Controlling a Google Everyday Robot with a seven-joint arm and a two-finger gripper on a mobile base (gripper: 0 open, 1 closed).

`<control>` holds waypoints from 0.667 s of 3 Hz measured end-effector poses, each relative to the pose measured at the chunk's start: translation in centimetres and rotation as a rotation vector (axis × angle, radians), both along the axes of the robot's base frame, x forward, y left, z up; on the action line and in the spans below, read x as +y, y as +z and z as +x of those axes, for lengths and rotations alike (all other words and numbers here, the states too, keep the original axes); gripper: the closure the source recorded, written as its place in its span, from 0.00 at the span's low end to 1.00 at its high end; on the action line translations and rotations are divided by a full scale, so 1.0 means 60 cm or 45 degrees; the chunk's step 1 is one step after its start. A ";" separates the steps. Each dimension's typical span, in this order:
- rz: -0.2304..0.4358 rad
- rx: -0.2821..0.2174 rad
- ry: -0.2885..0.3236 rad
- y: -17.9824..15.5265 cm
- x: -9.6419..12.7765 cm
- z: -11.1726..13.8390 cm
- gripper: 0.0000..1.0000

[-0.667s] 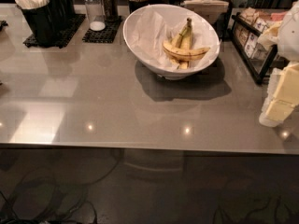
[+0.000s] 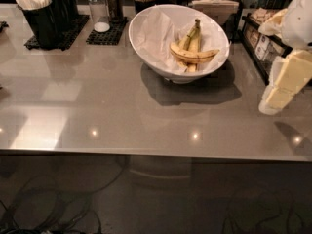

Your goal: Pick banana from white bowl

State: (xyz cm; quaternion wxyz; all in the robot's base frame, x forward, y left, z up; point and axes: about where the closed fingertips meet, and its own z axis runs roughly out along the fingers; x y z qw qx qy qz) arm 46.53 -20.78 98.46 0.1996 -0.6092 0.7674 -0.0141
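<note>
Grey and glossy, the surface [image 2: 112, 106] carries the white bowl [image 2: 146, 57] toward its far side. The bowl's slanted rim dips on the near side, which leaves the inside open to a reach. In the bowl, the banana [image 2: 195, 55] lies crosswise over a joined pair of bananas [image 2: 191, 37], cushioned by crumpled paper [image 2: 156, 33]. Loose and uppermost, it looks the easiest to lift without dragging the pair. Well apart, at the right edge, the end effector [image 2: 282, 84] hangs above the surface, probably staged for an approach. It is released, not clenched. Black holders [image 2: 44, 18] stand behind.
</note>
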 end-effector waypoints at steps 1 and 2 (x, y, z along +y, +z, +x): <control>0.154 -0.026 0.125 0.011 0.042 0.086 0.00; 0.285 -0.020 0.250 0.017 0.103 0.172 0.00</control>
